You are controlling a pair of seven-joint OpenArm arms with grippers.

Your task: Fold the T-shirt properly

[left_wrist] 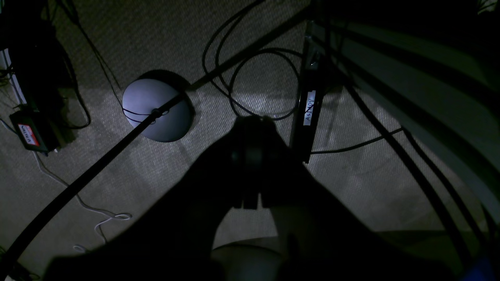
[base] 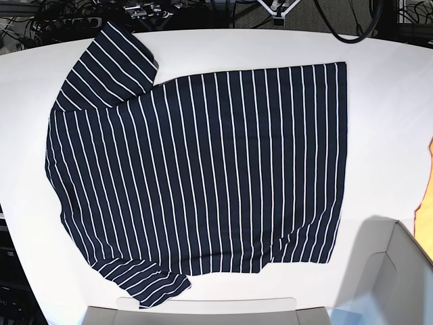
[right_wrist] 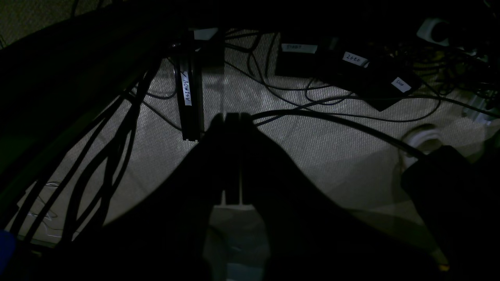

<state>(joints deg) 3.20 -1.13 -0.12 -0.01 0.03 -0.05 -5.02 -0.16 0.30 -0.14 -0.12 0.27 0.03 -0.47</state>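
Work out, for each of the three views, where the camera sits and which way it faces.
Base: overhead, facing down at the T-shirt spread on the white table; no gripper shows.
Left wrist: behind the left gripper, facing the carpet and cables; only that dark gripper shows.
Right wrist: behind the right gripper, facing the carpet.
Shared: both wrist views show the labelled black post.

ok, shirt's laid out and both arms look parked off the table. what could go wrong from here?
1. Both wrist views show carpet and loose cables; the left gripper and right gripper are dark silhouettes, so a snag on the way up is possible.
2. The dark navy white-striped cloth T-shirt has one sleeve at the near edge of the white table; it could slip off.
3. The shirt lies skewed, so folds may come out uneven.
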